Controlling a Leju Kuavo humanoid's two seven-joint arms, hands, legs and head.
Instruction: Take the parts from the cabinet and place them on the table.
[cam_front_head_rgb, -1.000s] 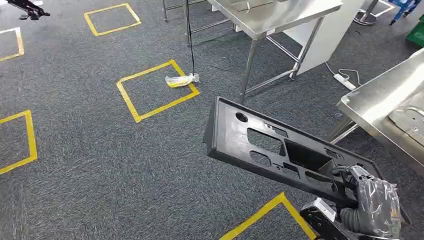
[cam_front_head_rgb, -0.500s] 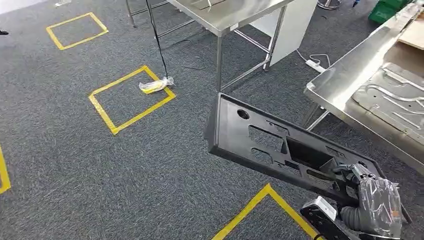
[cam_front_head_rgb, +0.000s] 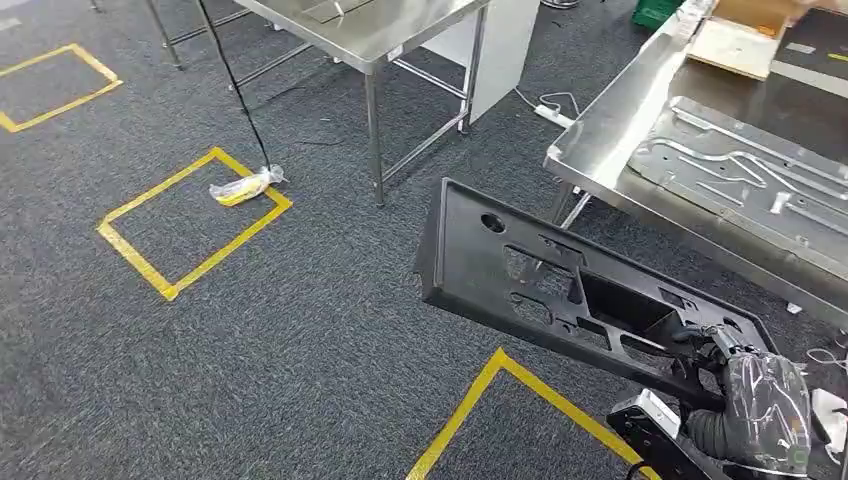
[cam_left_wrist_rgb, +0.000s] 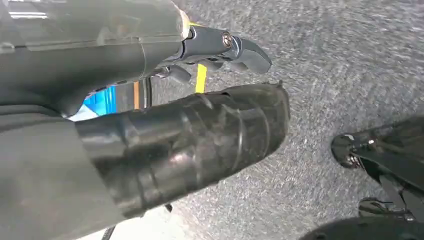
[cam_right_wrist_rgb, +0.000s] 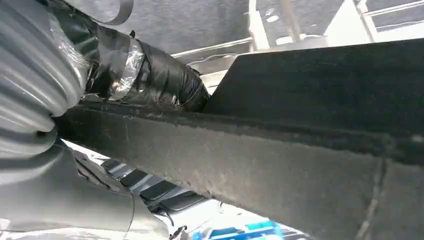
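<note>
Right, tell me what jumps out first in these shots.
The long black plastic panel with its cut-outs stands out, held at one end by the right hand and jutting over the grey carpet. To the right, a steel table carries a pressed metal sheet. On the floor, yellow tape squares, one with a small plastic-wrapped bundle on its edge.

Grey carpet floor (cam_front_head_rgb: 300, 330) is marked with yellow tape squares (cam_front_head_rgb: 190, 225); a plastic-wrapped yellow item (cam_front_head_rgb: 243, 187) lies on one square's edge. Steel table (cam_front_head_rgb: 600, 165) at right is loaded with a stamped metal panel (cam_front_head_rgb: 740, 180) and a cardboard box (cam_front_head_rgb: 745, 35).
</note>
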